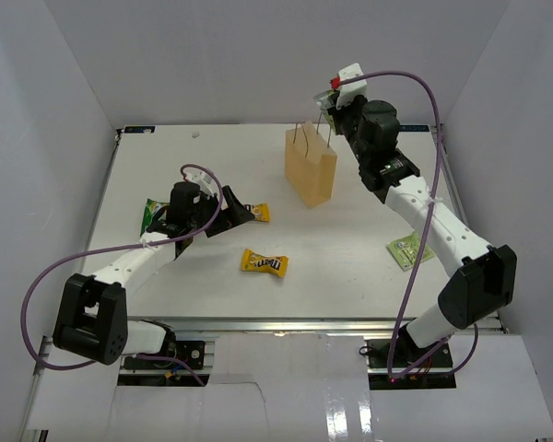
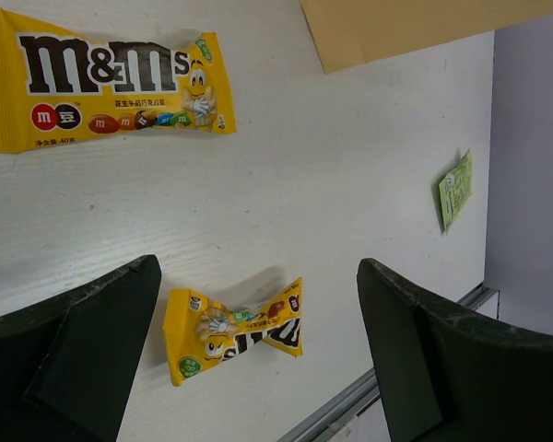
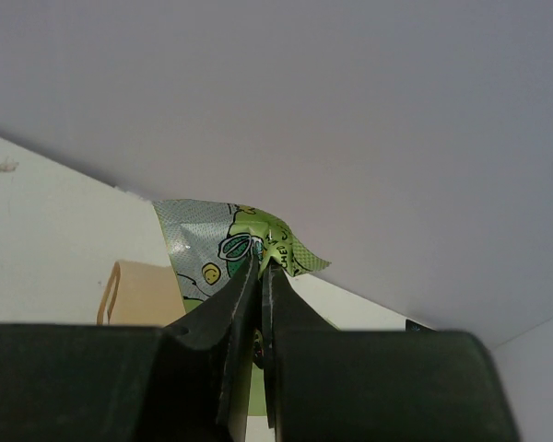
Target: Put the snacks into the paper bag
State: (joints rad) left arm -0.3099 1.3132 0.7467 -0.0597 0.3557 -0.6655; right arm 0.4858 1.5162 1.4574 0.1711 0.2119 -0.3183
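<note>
Top external view shows the job partly done at best. The right pincer [image 1: 332, 95] is up by the top of the paper bag [image 1: 311, 170], squeezing a green-and-white packet [image 3: 212, 241] that is not inside yet. On the counter [image 1: 350, 276] lie a crumpled yellow M&M's pack [image 1: 264, 263], a flat yellow M&M's pack [image 1: 260, 213], a green packet [image 1: 407, 249] and a second green packet [image 1: 152, 216] — and the left pincer [image 2: 258, 295] is spread wide, holding nothing, near the yellow ones.

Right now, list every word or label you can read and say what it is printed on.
"m&m's": brown lettering on the flat yellow pack.
Fine print under it: too small to read.
Lettering on the crumpled yellow pack: folded, unreadable.
Print on the held green packet in the right pincer: blurred.
Print on the far green packet: too small.
</note>
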